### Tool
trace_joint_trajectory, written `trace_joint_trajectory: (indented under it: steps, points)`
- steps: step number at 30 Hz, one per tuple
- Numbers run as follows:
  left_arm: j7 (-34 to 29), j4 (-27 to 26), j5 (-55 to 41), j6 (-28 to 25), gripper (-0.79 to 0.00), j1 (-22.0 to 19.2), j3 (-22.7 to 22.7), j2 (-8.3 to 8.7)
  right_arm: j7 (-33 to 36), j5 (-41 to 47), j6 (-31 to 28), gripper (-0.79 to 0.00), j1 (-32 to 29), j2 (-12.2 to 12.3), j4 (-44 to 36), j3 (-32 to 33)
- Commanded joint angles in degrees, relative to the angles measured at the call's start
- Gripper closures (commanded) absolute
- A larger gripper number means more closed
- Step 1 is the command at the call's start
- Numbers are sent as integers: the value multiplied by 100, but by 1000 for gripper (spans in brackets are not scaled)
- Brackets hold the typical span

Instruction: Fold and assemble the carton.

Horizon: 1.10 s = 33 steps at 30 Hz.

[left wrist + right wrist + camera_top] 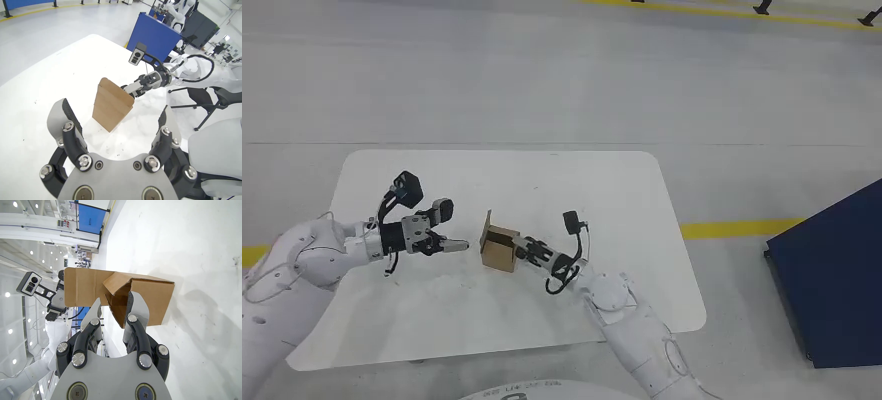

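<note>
A small brown carton of corrugated cardboard stands near the middle of a smooth white table, between the robot's two grippers. Its open end faces up, beside the right gripper, which is the nearer of the two and touches it. One finger reaches into the mouth and the other sits outside. An inner flap with a rough edge lies loosely between them, so the jaws are spread rather than pinching. The carton's broad side runs across the line from one gripper to the other. A tall flat panel with rounded corners faces the left gripper, which hovers just beside it without touching, released and spread wide, its ribbed black pads showing. The next fold probably depends on the right gripper pushing the loose flap inward while the left steadies the panel.
</note>
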Motion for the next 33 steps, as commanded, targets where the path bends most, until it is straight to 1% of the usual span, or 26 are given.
trace_joint_trajectory:
  steps: [1, 6, 7, 8, 9, 10, 11, 12, 13, 14, 15, 16, 17, 20, 21, 22, 23, 24, 26, 28, 29, 31, 33]
  points:
    - [-1, 2, 26, 2, -785, -4, 2, -1, 0, 16, -67, -785, -2, 2, 25, 1]
    - [-1, 2, 26, 2, -785, -4, 2, -1, 0, 16, -67, -785, -2, 2, 25, 1]
    - [40, 6, -121, -51, -785, 47, 39, -8, 0, 16, -67, -785, -2, 2, 25, 1]
    - [61, 55, -642, -212, -785, 118, 104, -15, 0, 16, -67, -785, -2, 2, 25, 1]
    - [-47, 106, -1470, -437, -785, 165, 247, -17, 0, 16, -67, -785, -2, 2, 25, 1]
    - [-370, 104, -2306, -437, -785, 114, 400, -1, 0, 16, -67, -785, -2, 2, 25, 1]
    - [-825, 212, -3215, -437, -785, 57, 570, 24, 0, 16, -67, -785, -2, 2, 25, 1]
    - [-1390, 313, -4036, -392, -785, -83, 714, 54, 0, 16, -67, -785, -2, 2, 25, 1]
    - [-1910, 450, -4726, -192, -785, -250, 790, 84, 0, 16, -67, -785, -2, 2, 25, 1]
    - [-2418, 627, -5205, 205, -785, -423, 831, 110, 0, 16, -67, -785, -2, 2, 25, 1]
    - [-2819, 708, -5559, 442, -785, -597, 833, 122, 0, 16, -67, -785, -2, 2, 25, 1]
    - [-3061, 789, -5892, 519, -785, -699, 823, 121, 0, 16, -67, -785, -2, 2, 25, 1]
    - [-3243, 879, -6131, 621, -760, -769, 835, 115, 0, 16, -67, -785, -2, 2, 25, 1]
    - [-3478, 1041, -6541, 856, -662, -940, 894, 74, 0, 16, -67, -785, -2, 2, 25, 1]
    - [-3587, 1104, -6682, 965, -582, -978, 942, 53, 0, 16, -67, -785, -2, 2, 25, 1]
    - [-3728, 1184, -6798, 1107, -526, -1035, 1002, 28, 0, 16, -67, -785, -2, 2, 25, 1]
    - [-3867, 1284, -6891, 1250, -499, -1096, 1075, -4, 0, 16, -67, -785, -2, 2, 25, 1]
    - [-4000, 1423, -6923, 1466, -443, -1167, 1172, -42, 0, 16, -67, -785, -2, 2, 25, 1]
    - [-4017, 1745, -6675, 1822, -440, -1381, 1356, -129, 0, 16, -67, -785, -2, 2, 25, 1]
    - [-3784, 2025, -6250, 2031, -431, -1551, 1541, -223, 0, 16, -67, -785, -2, 2, 25, 1]
    - [-3711, 2091, -6179, 2068, -428, -1591, 1625, -276, 0, 16, -67, -785, -2, 2, 25, 1]
    - [-3790, 2223, -6163, 2103, -419, -1666, 1775, -371, 0, 16, -67, -785, -2, 2, 25, 1]
    - [-3858, 2349, -6106, 2074, -459, -1757, 1893, -457, 0, 16, -67, -785, -2, 2, 25, 1]
